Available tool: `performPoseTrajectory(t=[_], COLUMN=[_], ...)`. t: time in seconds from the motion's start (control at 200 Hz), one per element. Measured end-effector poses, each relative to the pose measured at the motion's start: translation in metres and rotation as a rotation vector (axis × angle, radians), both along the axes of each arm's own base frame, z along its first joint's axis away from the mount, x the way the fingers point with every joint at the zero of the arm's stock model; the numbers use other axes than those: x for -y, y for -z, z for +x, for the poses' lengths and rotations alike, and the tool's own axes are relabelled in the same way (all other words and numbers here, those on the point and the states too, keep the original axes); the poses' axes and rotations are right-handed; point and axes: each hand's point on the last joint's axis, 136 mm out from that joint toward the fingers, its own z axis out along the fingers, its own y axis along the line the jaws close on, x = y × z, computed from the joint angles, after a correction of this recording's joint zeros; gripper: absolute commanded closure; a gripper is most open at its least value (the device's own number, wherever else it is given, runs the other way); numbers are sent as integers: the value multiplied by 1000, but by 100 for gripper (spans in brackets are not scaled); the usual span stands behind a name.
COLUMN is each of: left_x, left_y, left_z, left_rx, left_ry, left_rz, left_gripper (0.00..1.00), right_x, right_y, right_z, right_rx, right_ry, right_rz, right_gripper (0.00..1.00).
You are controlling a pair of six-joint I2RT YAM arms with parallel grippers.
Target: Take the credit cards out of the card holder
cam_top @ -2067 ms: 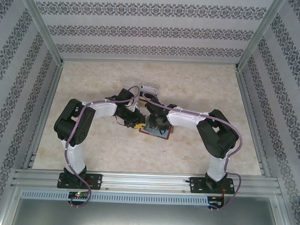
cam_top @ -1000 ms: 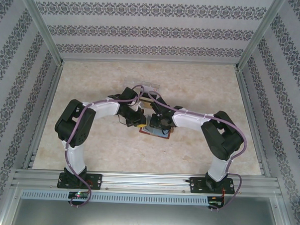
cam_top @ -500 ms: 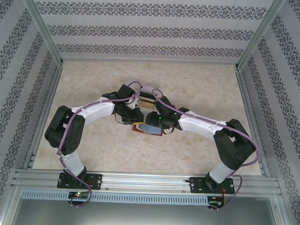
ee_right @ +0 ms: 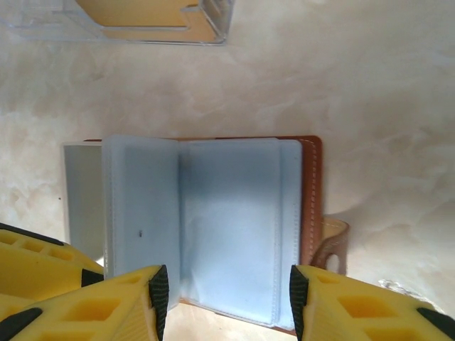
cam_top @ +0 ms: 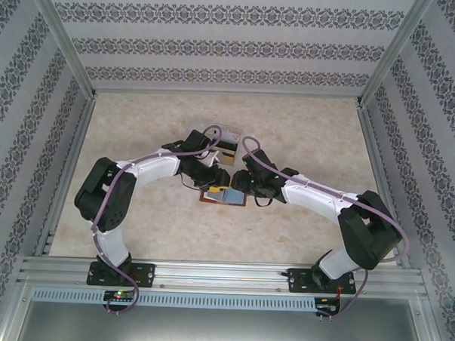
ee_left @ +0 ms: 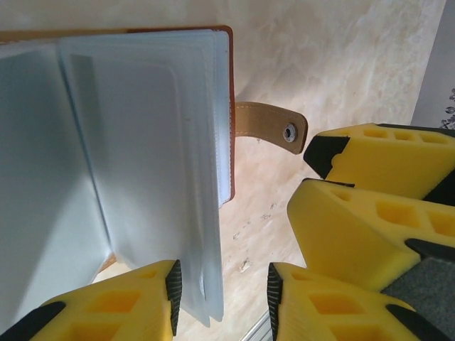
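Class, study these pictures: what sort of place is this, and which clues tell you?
Likely a robot test cell: left arm and right arm bolted to an aluminium rail, patterned wall panels enclosing the table, one card holder laid open.

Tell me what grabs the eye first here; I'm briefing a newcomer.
The open brown card holder lies mid-table, clear sleeves fanned out. Both arms bend in over it, the yellow-fingered left gripper and right gripper open close to the sleeves. A clear box sits just beyond.
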Motion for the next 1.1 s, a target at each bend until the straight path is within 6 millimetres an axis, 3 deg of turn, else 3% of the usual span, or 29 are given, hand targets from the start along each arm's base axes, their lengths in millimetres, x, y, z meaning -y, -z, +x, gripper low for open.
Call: performPoseTrajectory(t=[0.22,0.55,0.854,1.104], left_x=[11,1,-20,-33], left_y=[7,25,36,44], left_z=[3,6,12,14], left_rx=[2,-5,7,11], left_ry=[14,-22,-67,-97], left_rz=[21,111,209,260], left_gripper=[71,71,76,79], right_x=[7,-2,-18,-22], right_y=[-4,-5,17,34], right_z=[1,3,4,8], right_rx=[13,8,-68,-121], right_ry=[24,4,-29,-14], right_rz=[-1,31,48,26], right_gripper=[56,57,61,59])
